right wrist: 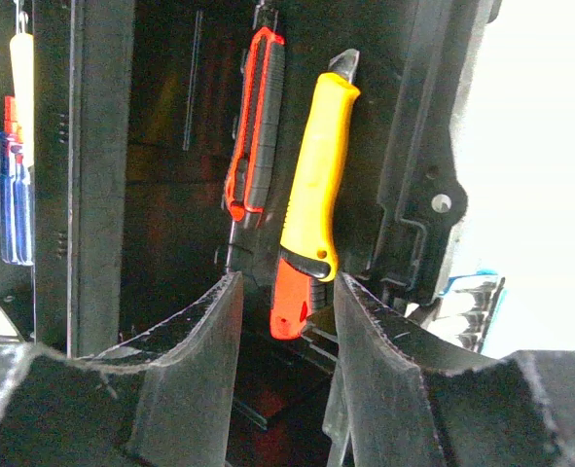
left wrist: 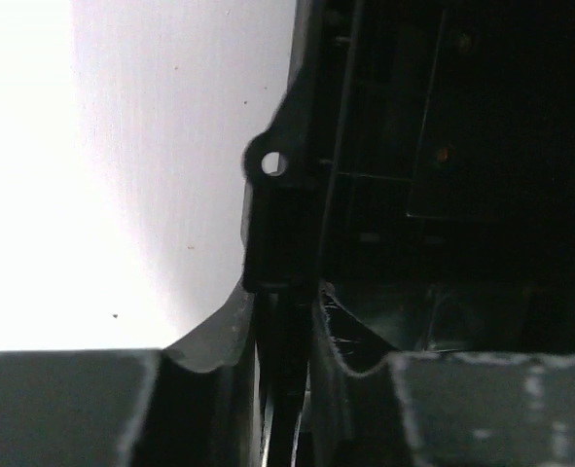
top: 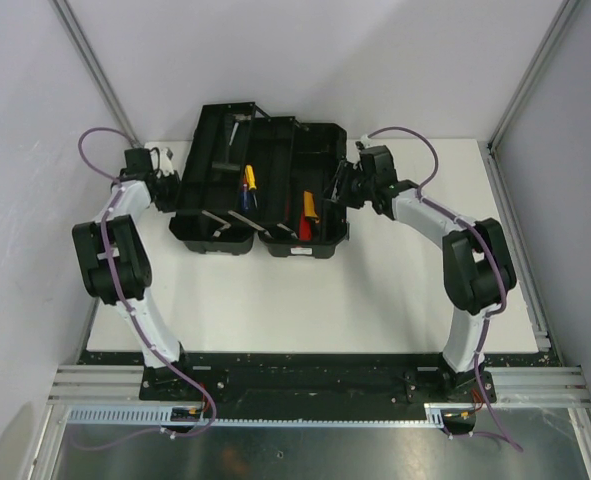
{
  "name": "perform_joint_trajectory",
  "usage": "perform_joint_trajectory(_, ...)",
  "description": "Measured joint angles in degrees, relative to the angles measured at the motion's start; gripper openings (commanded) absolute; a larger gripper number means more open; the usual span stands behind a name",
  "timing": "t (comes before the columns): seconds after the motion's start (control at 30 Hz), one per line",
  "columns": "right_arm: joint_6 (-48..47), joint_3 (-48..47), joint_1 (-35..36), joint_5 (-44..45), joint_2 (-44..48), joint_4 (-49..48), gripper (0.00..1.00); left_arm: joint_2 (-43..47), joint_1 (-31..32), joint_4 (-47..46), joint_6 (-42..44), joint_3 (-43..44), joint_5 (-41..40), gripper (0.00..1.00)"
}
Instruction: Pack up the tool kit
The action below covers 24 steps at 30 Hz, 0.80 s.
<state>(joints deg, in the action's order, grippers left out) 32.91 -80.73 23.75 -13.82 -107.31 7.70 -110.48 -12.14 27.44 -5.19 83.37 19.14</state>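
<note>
The tool kit (top: 275,160), a large black plastic box, lies open at the back middle of the white table. Small screwdrivers (top: 247,185) with blue and yellow handles lie inside; the right wrist view shows them at far left (right wrist: 15,146). My left gripper (top: 170,190) is at the box's left side. In the left wrist view its jaws (left wrist: 285,302) stand narrow around a thin black wall (left wrist: 279,243) of the box. My right gripper (top: 337,188) is at the box's right end, open (right wrist: 287,287), with nothing between its fingers.
A yellow and orange utility knife (right wrist: 311,195) and a red and black cutter (right wrist: 253,126) lie inside the box, beyond my right fingers. The box's right wall (right wrist: 413,195) and a blue latch (right wrist: 472,292) are beside the right finger. White table (top: 275,310) lies in front.
</note>
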Motion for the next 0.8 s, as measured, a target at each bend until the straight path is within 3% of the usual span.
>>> perform_joint_trajectory(0.07,0.6,0.2,0.0,-0.5,-0.7,-0.4,0.46,0.0,0.6,0.1,2.4,0.1,-0.8,0.03)
perform_joint_trajectory(0.13,1.2,0.2,0.1,-0.5,-0.9,-0.7,0.46,0.3,1.3,0.5,4.5,0.3,-2.7,0.01)
perform_joint_trajectory(0.47,7.7,1.7,0.3,7.5,-0.5,-1.9,0.45,2.6,5.1,2.3,5.5,0.3,-10.7,0.0)
perform_joint_trajectory(0.8,9.4,7.9,-0.9,13.2,6.7,-3.7,0.49,7.1,9.7,5.4,3.1,0.3,-20.4,0.0)
